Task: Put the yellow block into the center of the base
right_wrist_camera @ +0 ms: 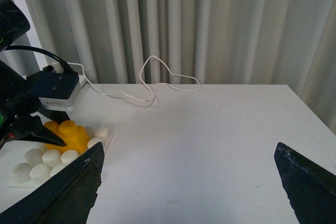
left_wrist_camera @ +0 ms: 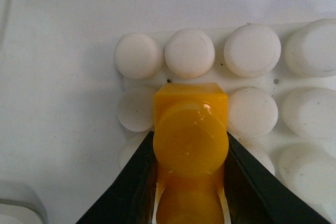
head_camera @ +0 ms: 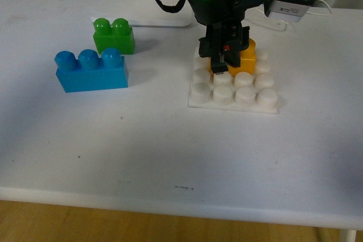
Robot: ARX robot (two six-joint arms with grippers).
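Hidden in front view: our left arm (head_camera: 227, 4) covers the back of the base (head_camera: 232, 105) and much of the yellow block (head_camera: 248, 59). We see only a bit of orange peeking out beside the black gripper.
Cut off in left wrist view: the block's second stud runs off the picture edge, so we cannot see its whole length.
Hard to tell: we cannot say if the block is pushed all the way down onto the studs.
Left arm: it comes down from above, right over the base, with a small green light glowing on it.
Left gripper (left_wrist_camera: 190, 140): it points down at a slant, and its two black fingers (left_wrist_camera: 139, 182) press on both sides of the yellow block.
Where the block is: on the base, in among the inner studs, with white studs on both sides and a row of four past its end.
Right gripper (right_wrist_camera: 189, 150): spread wide apart with nothing in it, hanging over bare table (right_wrist_camera: 210, 129), well away from the base.
Right arm: we cannot see it in the front view.
Other bricks: the green brick (head_camera: 114, 37) and the blue brick (head_camera: 91, 71) stand on the table, well apart from the base.
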